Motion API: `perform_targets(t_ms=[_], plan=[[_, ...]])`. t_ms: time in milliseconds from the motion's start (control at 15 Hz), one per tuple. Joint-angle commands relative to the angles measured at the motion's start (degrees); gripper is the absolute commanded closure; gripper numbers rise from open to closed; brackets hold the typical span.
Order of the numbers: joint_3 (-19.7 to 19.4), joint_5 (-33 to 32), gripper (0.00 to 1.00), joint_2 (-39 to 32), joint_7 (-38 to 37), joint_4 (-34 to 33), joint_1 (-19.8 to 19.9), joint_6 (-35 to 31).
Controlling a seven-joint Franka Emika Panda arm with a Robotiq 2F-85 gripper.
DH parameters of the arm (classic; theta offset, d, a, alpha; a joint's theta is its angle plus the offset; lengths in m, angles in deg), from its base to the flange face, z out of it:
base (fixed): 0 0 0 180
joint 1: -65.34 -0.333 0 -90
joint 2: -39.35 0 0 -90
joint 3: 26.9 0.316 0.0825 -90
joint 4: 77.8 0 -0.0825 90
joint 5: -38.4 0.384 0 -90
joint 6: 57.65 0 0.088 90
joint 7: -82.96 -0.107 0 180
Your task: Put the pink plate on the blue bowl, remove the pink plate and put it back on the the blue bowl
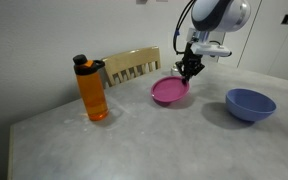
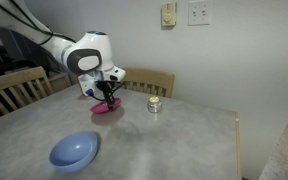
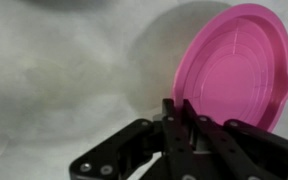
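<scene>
- We see the gripper with its two dark fingers drawn tight together in the wrist view, pinching the near rim of the pink plate.
- In both exterior views the gripper points straight down from the white arm, meeting the plate at its edge.
- The pink plate faces hollow side up and looks tipped, the held side a little higher. We cannot tell whether its low edge rests on the table.
- In the wrist view only bare mottled grey tabletop lies beside the plate, with the plate's shadow falling on it.
- The blue bowl stands upright on the table, well apart from the plate, with nothing in it that we can make out. In an exterior view it sits near the front edge, while the plate is farther back.
- A small jar stands on the table near the plate, on the side away from the arm.
- An orange bottle with a dark cap stands upright, well apart from the plate and opposite the bowl.
- A wooden chair is pushed up to the far edge of the table behind the plate.
</scene>
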Motion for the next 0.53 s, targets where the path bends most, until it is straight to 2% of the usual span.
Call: perform_targets(t_ms=[0, 467], plan=[[1.32, 0.71, 0.97, 5.54, 7.82, 7.92, 3.68, -2.83], [2.83, 2.44, 0.97, 10.93, 19.47, 13.21, 8.65, -3.2]])
